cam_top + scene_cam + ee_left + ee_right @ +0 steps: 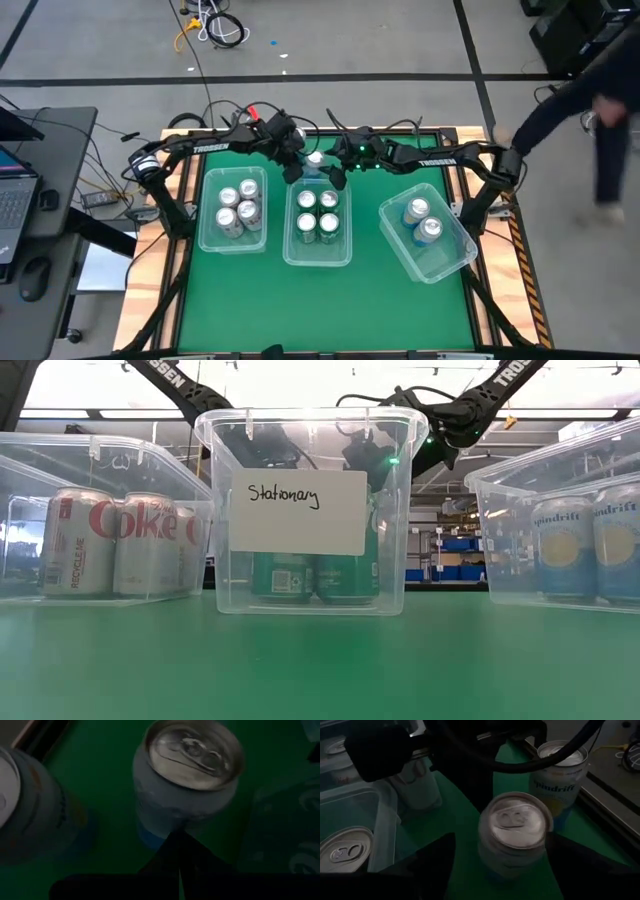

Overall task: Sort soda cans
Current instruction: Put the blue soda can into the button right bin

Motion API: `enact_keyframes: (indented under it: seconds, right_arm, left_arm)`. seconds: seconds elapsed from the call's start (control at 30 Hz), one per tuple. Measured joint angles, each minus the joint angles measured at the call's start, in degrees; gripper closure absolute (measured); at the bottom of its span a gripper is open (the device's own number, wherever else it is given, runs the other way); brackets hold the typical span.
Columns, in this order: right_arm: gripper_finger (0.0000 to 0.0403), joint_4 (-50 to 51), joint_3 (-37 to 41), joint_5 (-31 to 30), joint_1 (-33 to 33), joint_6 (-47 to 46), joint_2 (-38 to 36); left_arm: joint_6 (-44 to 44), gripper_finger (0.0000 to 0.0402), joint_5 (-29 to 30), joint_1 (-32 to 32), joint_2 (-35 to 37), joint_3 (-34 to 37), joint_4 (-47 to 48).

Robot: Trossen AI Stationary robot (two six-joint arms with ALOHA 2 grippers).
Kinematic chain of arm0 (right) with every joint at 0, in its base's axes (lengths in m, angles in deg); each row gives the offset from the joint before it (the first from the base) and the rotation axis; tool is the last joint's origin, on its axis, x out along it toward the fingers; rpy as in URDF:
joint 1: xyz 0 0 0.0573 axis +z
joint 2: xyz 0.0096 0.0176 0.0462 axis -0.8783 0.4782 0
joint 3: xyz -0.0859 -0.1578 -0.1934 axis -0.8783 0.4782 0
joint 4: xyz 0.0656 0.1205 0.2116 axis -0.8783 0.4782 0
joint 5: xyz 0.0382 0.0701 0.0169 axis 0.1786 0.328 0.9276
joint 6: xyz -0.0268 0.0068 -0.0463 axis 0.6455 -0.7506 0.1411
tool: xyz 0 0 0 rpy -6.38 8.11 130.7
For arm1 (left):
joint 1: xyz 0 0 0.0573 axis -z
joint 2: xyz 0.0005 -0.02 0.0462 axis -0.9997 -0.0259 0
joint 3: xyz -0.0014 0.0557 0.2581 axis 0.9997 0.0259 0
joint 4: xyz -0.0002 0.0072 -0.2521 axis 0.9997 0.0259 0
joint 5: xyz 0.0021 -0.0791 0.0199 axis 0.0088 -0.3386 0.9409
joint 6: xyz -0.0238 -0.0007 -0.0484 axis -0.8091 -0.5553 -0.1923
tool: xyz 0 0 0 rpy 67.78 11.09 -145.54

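A blue-and-white soda can (pixel 315 160) stands upright on the green mat behind the middle bin, between my two grippers. My left gripper (pixel 178 836) is shut, its tips at this can's (pixel 185 775) upper side. My right gripper (pixel 502 842) is open, with one finger on each side of the same can (pixel 515 835) and a gap showing on one side. A second blue-and-white can (pixel 560 775) stands upright near the table's far edge and also shows in the left wrist view (pixel 25 820). My left gripper's shut fingertips (pixel 177 845) point slanting down from the table's left at the can's upper side wall. Whether they touch it I cannot tell. The can stands upright on the mat.
Three clear bins sit in a row: the left bin (pixel 205 205) with silver cans, the middle bin (pixel 290 230) with green cans, and the right bin (pixel 455 230), turned askew, with two blue cans. A person (pixel 600 110) stands beyond the table's far right corner.
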Motion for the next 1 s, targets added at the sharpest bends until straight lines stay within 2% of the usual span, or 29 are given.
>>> enact_keyframes:
  seconds: [0.3,0.57,0.83,1.0]
  right_arm:
    - [0.0111,-0.03,0.04,-0.02,0.00,-2.87,0.00]
    - [0.0107,-3.63,-0.20,-1.78,0.41,-5.42,2.39]
    - [0.0107,-5.48,-1.07,-0.88,-0.39,-6.45,4.43]
    - [0.0106,-2.97,-3.84,-0.85,-0.42,-6.86,5.89]
  left_arm:
    - [-0.08,0.0401,1.05,0.00,0.00,0.00,1.30]
    - [-4.32,0.0401,-1.11,-0.17,0.57,6.48,-9.81]
    - [-4.94,0.0401,-1.41,-0.13,0.50,6.89,-10.74]
    - [-4.67,0.0401,-1.42,-0.11,0.44,6.93,-10.98]
